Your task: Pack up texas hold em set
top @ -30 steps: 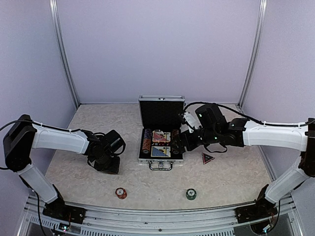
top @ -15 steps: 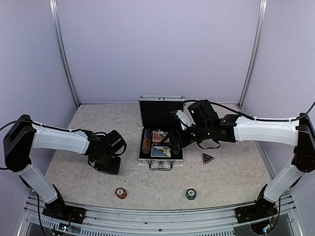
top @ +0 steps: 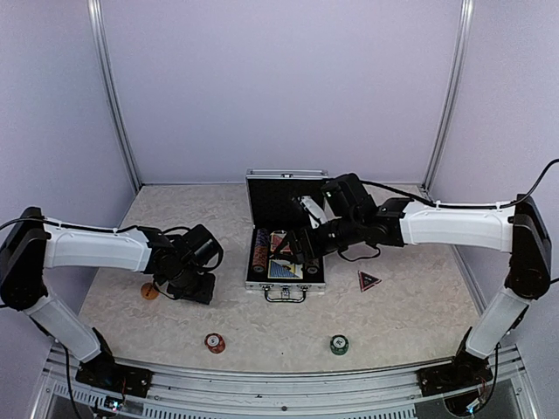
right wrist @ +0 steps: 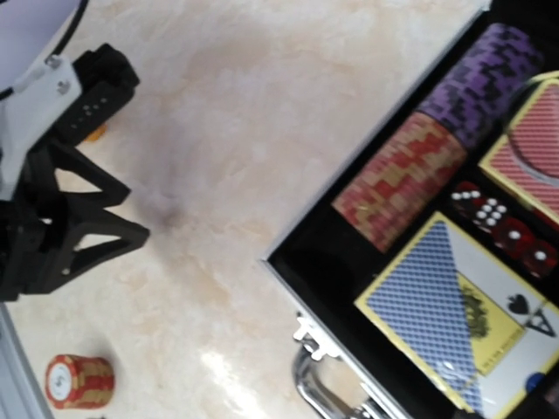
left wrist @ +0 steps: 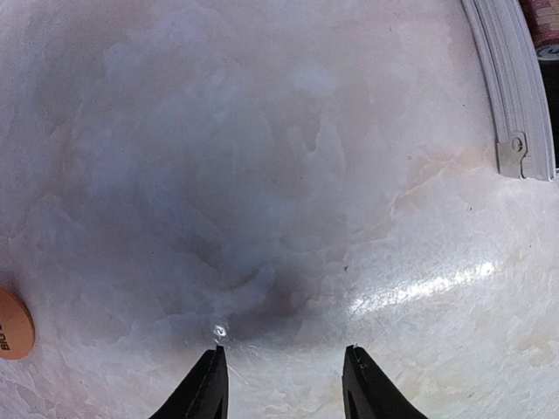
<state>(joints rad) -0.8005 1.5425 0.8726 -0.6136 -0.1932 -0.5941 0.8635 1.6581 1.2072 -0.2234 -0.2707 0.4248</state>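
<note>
We are seeing the left end effector [left wrist: 286, 371] hovering low over the surface [left wrist: 262, 157]. It is released: its two fingers [left wrist: 208, 388] are standing apart with only bare surface between them. An orange disc [left wrist: 12, 325] is lying flat off to its left, not touching it. The silver rim of the case [left wrist: 511, 87] is showing ahead of it and to its right.

The right end effector [top: 301, 247] is hanging over the open case, whose lid [top: 286, 196] is standing upright beyond it. It is released.

Below it, in the black lining, a purple chip stack [right wrist: 489, 74] and a red-gold chip stack [right wrist: 406, 179] are lying end to end along its left side. Red dice [right wrist: 502, 229] are sitting between the red deck [right wrist: 528, 148] and the blue deck [right wrist: 454, 305]. The handle [right wrist: 314, 384] is jutting from the case's near edge.

To its right, the triangle marker [top: 369, 280] is lying on the surface near the case, apart from it. A loose red stack [top: 215, 342] and a green stack [top: 339, 345] are standing nearer the arm bases, well apart from both end effectors.
</note>
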